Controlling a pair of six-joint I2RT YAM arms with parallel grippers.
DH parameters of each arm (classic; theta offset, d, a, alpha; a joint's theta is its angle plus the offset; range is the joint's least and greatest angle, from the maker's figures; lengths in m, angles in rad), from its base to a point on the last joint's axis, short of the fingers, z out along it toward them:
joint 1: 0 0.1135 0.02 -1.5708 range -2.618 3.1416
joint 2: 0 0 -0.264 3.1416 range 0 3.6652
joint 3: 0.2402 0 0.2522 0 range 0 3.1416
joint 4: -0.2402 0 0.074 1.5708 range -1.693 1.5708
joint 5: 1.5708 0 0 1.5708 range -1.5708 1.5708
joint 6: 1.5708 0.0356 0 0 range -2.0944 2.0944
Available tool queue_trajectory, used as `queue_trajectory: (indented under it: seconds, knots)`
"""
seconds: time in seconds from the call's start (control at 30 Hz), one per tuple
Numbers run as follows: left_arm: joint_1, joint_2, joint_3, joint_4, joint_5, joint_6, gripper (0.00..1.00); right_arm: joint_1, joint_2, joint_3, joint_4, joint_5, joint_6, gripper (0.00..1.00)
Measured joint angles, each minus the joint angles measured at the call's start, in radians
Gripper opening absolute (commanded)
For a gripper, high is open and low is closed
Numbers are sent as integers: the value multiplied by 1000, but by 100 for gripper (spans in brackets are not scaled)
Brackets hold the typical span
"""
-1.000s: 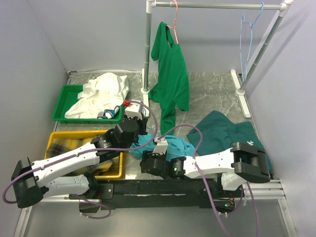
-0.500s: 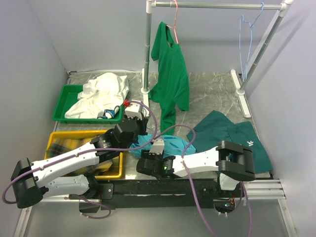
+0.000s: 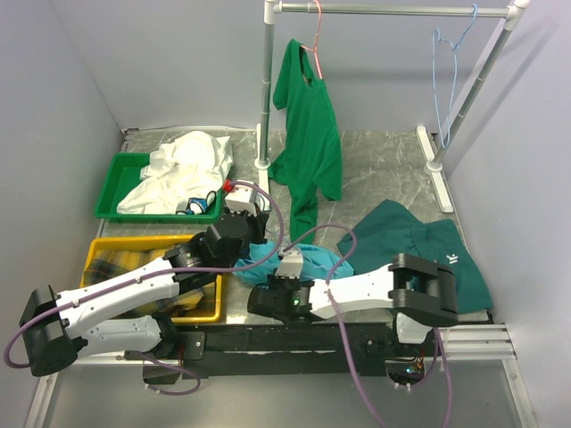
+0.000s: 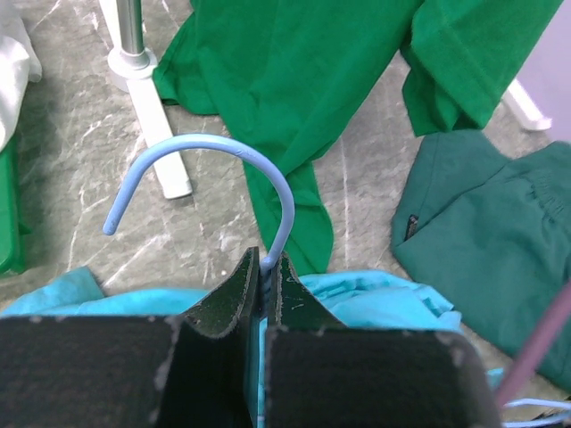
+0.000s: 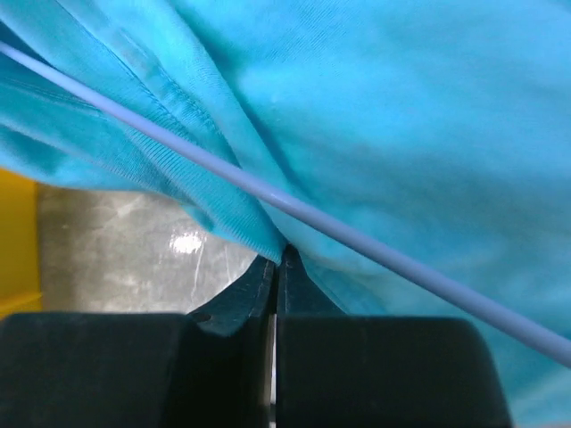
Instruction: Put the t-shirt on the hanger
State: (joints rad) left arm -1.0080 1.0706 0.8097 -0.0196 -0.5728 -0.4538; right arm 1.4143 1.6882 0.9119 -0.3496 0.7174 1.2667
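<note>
The left gripper (image 4: 266, 264) is closed on the neck of the hanger (image 4: 227, 145), just under the hook. The bar of the hanger lies over the t-shirt (image 4: 366, 299). The right gripper (image 5: 278, 260) is closed too and pinches a fold of the t-shirt at its tips. The left arm (image 3: 125, 294) reaches diagonally forward, and the right arm (image 3: 366, 290) lies folded along the near edge of the table (image 3: 384, 169). The t-shirt is bunched there, between the yellow bin (image 3: 134, 239) and the dark teal garment (image 3: 415, 241).

Table (image 3: 375, 169): t-shirt (image 3: 317, 260), green tray (image 3: 111, 181), teal garment (image 3: 406, 236)
</note>
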Motion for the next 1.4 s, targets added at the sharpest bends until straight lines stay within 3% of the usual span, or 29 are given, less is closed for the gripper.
queue_trajectory:
  seconds: [0.53,0.87,1.4]
  knots:
    - [50,-10,28,-13,0,-56,1,44,-444,-193,-140,56,76,0]
    - [52,-63,27,-16,-11,-56,1,35,-639,-266,-215,82,105,0]
    - [52,-177,-114,137,-45,-56,1,-109,-1007,-324,-263,26,-36,0]
